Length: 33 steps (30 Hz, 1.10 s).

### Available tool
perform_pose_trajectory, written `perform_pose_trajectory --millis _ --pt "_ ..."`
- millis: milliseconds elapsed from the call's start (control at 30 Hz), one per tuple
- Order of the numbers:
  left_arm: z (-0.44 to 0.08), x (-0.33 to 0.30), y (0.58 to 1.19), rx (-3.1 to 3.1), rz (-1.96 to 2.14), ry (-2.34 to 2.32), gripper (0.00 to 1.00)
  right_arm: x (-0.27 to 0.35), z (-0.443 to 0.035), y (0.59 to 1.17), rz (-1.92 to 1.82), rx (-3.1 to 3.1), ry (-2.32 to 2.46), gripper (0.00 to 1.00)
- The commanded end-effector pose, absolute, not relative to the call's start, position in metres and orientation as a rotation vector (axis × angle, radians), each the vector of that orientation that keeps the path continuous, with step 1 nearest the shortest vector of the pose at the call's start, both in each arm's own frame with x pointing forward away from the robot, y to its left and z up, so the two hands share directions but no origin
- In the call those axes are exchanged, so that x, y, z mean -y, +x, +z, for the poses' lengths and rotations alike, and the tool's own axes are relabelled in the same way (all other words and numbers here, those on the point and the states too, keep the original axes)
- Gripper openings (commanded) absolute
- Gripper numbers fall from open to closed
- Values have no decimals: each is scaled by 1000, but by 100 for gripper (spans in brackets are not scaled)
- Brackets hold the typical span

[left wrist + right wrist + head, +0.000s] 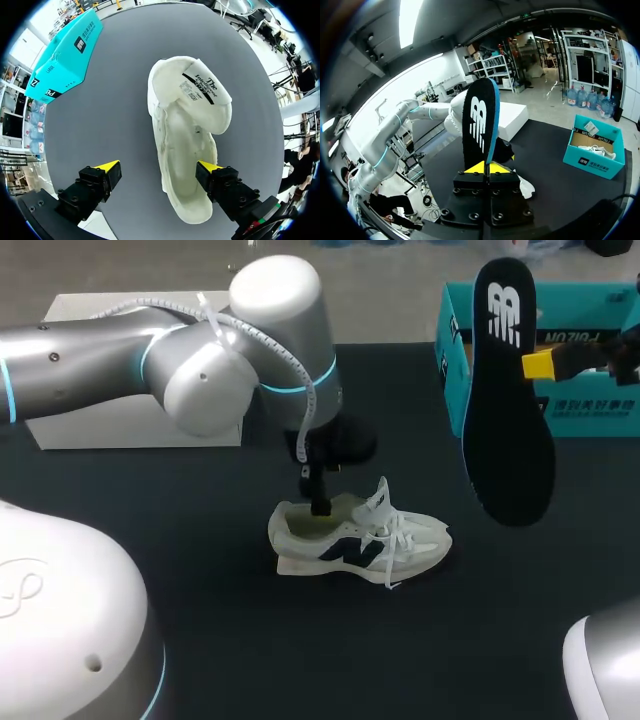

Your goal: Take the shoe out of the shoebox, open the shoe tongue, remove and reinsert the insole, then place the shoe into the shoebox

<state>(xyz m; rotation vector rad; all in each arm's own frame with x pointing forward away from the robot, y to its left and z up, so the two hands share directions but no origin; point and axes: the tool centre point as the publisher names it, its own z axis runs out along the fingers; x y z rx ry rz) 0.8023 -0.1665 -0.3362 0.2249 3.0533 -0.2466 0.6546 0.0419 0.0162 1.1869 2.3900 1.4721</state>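
Head view showed the white shoe standing on its sole at the middle of the black table, with its tongue raised. The left gripper had its fingers spread wide: one finger was above the heel opening, and the other hung outside the shoe, over the table. The right gripper was clamped on the side edge of the dark insole, holding it upright in the air, apart from the shoe. The teal shoebox sat open at the table's far right corner, behind the insole.
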Motion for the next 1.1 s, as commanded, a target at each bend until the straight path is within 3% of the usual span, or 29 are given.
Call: perform_pose_trajectory --millis 33,400,533,767,967,1033,1100 --pt "-345 179 811 -3074 -254 220 100 -44 17 658 1467 -2396 1189 0" --pt "-357 191 818 -3118 -318 222 76 -44 17 658 1467 -2396 1189 0" --pt "-360 194 816 -3132 -315 238 63 -44 17 658 1467 -2396 1189 0" --pt "-365 197 805 -3149 -304 280 50 -44 17 658 1467 -2396 1189 0" --pt "-372 195 793 -3154 -272 264 46 -44 17 658 1467 -2396 1189 0" --pt "-376 194 793 -3164 -266 260 38 -44 17 658 1467 -2396 1189 0" --pt "-377 193 792 -3169 -264 253 18 -44 17 658 1467 -2396 1189 0"
